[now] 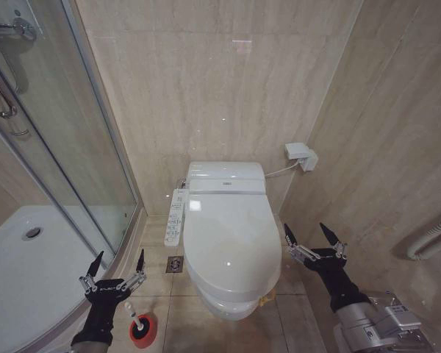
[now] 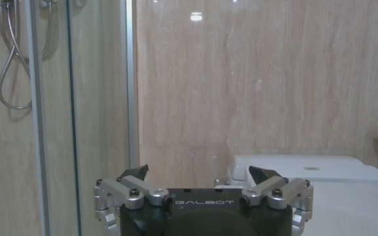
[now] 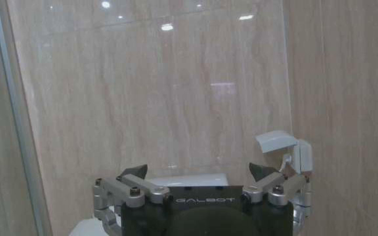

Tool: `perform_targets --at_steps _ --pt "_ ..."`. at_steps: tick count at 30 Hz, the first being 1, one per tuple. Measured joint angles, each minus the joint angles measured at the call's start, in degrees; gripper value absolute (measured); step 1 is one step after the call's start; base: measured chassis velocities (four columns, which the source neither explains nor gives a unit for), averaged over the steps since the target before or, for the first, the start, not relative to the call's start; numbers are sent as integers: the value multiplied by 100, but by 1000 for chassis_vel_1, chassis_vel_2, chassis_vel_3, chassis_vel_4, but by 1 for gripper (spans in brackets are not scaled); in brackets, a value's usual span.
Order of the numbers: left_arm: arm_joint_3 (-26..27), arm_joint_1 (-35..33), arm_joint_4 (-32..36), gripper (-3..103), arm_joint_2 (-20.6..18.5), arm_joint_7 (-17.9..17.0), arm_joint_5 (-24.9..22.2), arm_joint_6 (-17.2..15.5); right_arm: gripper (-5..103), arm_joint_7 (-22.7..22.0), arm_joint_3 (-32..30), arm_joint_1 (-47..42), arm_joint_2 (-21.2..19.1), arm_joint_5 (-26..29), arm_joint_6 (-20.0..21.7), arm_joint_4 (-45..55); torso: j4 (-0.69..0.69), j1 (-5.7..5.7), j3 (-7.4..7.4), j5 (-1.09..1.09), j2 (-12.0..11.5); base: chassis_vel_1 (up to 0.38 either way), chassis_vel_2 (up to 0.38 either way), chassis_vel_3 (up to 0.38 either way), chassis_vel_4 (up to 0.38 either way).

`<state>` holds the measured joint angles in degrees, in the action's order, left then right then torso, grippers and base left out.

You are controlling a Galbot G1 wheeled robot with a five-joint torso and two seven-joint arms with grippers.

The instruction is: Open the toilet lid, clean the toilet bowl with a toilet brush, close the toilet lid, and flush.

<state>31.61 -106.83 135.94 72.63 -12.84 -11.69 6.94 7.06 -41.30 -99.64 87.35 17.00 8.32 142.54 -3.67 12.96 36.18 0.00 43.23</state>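
Shower glass (image 1: 73, 147) and its white tray fill the left of the head view, and just in front of them the left tool (image 1: 116, 266) hangs low over the floor tiles with its fingers spread wide and nothing between them. Directly below that tool, on the floor, stands the toilet brush (image 1: 142, 329), its thin white handle rising from the small red holder beside the foot of the toilet. In the middle sits the toilet, its control panel (image 1: 177, 216) running along the left flank and the toilet lid (image 1: 231, 239) lying flat and fully shut, so the toilet bowl beneath is hidden from sight. To the right of the lid, near its front edge and clear of it, the right tool (image 1: 313, 239) is also spread wide and empty, its arm reaching in from the lower right corner; a white wall box (image 1: 301, 155) sits above it. By this showing the task is at its very first step, with the lid not yet lifted. The next move, as I judge it, calls for a tool to get under the lid's front rim and swing it up towards the cistern.
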Motion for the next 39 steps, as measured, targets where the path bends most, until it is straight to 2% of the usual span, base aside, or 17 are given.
perform_targets --at_steps 39 --pt "0 0 0 100 0 0 0 0 100 -2 0 1 0 3 0 -2 0 0 0 0 0 0 0 0 0"
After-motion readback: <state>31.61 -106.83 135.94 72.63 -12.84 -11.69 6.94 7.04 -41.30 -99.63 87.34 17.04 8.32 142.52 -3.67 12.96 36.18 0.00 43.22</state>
